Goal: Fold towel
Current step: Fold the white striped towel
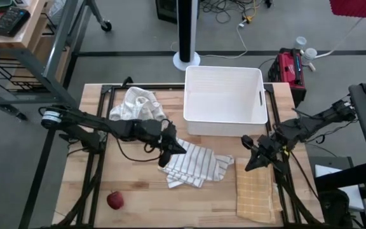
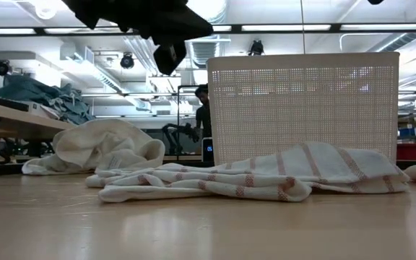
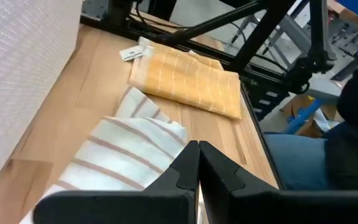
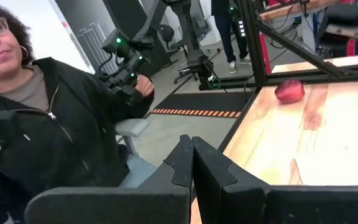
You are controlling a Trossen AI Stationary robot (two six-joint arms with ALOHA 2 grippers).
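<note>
Striped towel (image 1: 192, 164) lies crumpled mid-table; my left gripper (image 1: 164, 160) hovers closed, empty, at its edge; right gripper (image 1: 250, 163) closed, empty, over the yellow towel.

My gripper (image 2: 168, 54) hangs dark at the upper left of the frame, its fingers pressed together, above the striped towel (image 2: 266, 177) lying crumpled across the middle of the surface (image 2: 208, 227). A white cloth (image 2: 107, 148) heaps at left; the perforated white basket (image 2: 302, 105) stands behind.

Two matte-black jointed arms — black cables trailing — the left arm (image 1: 100, 124) white-collared at its base.
</note>
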